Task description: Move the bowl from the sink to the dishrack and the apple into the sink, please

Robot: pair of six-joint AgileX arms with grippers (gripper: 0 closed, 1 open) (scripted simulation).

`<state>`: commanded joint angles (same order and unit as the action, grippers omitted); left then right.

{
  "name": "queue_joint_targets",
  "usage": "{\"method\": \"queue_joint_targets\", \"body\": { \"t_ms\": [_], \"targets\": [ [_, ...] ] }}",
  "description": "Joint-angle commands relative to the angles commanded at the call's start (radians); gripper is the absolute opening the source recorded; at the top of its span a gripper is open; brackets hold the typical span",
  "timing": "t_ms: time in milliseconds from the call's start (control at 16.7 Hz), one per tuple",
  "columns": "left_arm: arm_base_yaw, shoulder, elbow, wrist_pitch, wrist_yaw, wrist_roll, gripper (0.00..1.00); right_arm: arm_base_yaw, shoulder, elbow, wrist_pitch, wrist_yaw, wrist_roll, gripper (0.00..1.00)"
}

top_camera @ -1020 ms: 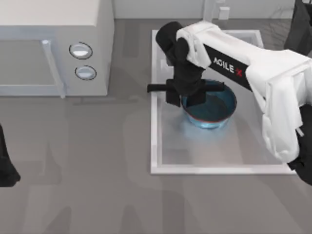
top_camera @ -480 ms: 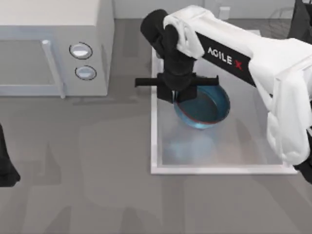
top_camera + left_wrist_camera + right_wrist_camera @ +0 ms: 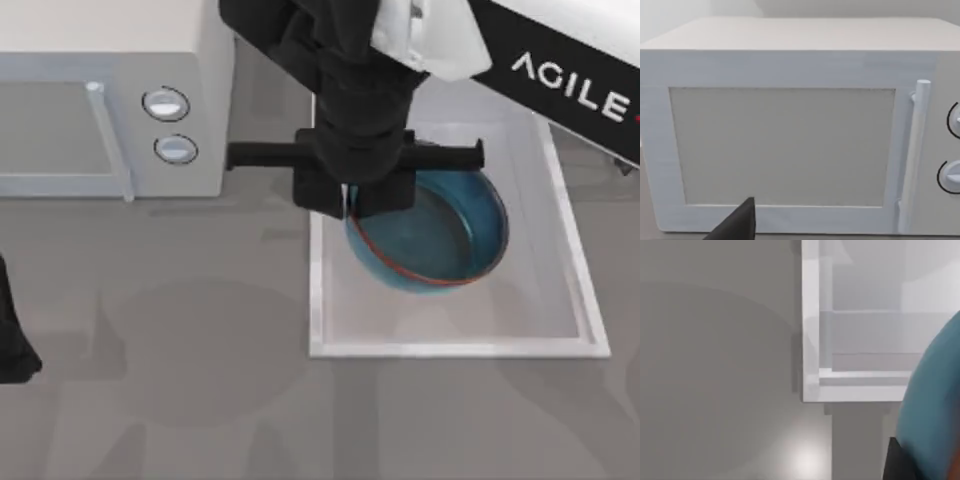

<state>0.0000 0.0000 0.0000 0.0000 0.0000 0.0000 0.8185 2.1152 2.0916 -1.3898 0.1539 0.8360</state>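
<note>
The right gripper (image 3: 352, 200) sits just above the middle of the top view, its fingers clamped on the left rim of the bowl (image 3: 440, 225). Pinching the rim is likely the 1 workable hold on a vessel this wide. The bowl hangs tilted over the sink (image 3: 450, 348), apparently lifted off the basin floor so it can travel to the dishrack. In the right wrist view the bowl's blue wall (image 3: 932, 410) fills the lower right corner, with the sink's white rim (image 3: 810, 320) beyond it.

The left gripper (image 3: 12, 345) is parked at the left edge of the top view; I cannot tell how its fingers stand. Its wrist camera faces the microwave (image 3: 785, 125), which occupies the top view's upper left.

Of the 2 transfers, I judge the first is under way.
</note>
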Motion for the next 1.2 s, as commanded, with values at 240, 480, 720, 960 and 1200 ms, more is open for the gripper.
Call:
{"method": "queue_joint_targets", "body": {
  "t_ms": [240,480,720,960,1200],
  "targets": [
    [0.0,0.0,0.0,0.0,0.0,0.0,1.0,0.113,-0.249,-0.145,-0.125,0.012,0.11,0.0],
    [0.0,0.0,0.0,0.0,0.0,0.0,1.0,0.168,-0.355,-0.217,-0.184,0.018,0.159,0.0],
    [0.0,0.0,0.0,0.0,0.0,0.0,1.0,0.164,-0.354,-0.214,-0.183,0.017,0.159,0.0],
    [0.0,0.0,0.0,0.0,0.0,0.0,1.0,0.114,-0.383,-0.239,-0.118,-0.017,0.111,0.0],
    [0.0,0.0,0.0,0.0,0.0,0.0,1.0,-0.076,-0.472,-0.327,0.107,-0.119,-0.037,0.0]
  ]
}}
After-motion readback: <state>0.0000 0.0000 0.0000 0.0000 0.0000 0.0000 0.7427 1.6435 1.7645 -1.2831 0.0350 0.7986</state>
